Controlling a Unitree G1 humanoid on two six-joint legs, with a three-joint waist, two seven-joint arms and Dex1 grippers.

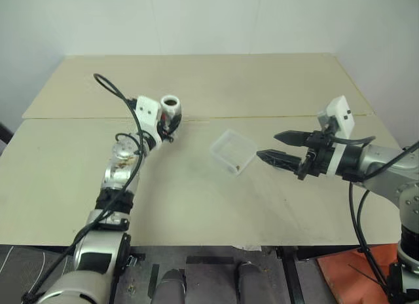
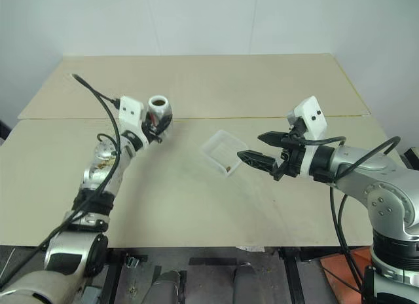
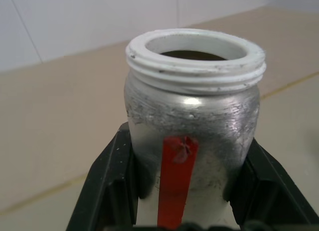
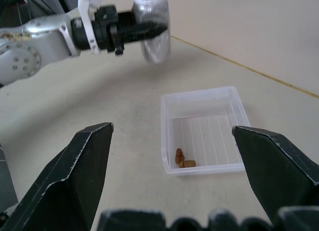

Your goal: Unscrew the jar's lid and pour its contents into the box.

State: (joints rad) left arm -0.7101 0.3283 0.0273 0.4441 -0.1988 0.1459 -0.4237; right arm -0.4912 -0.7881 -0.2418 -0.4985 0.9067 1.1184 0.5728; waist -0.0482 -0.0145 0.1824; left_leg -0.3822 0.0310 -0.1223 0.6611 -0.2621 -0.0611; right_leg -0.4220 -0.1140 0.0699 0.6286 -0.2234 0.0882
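From the head views, the jar (image 1: pixel 171 106) is seen held upright above the table (image 1: pixel 196 206) by the left gripper (image 1: pixel 171 124), with its lid off, and the right gripper (image 1: pixel 278 148) is seen spread wide with nothing in it, just beside the box (image 1: pixel 233 151). In the left wrist view, the jar is squeezed between two black fingers (image 3: pixel 112 186), and its white mouth is uncovered. In the right wrist view, a few brown bits (image 4: pixel 182 160) are seen lying in a corner of the box.

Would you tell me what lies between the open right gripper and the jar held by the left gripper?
The box with the contents lies on the table between the right gripper and the jar, as the right wrist view shows.
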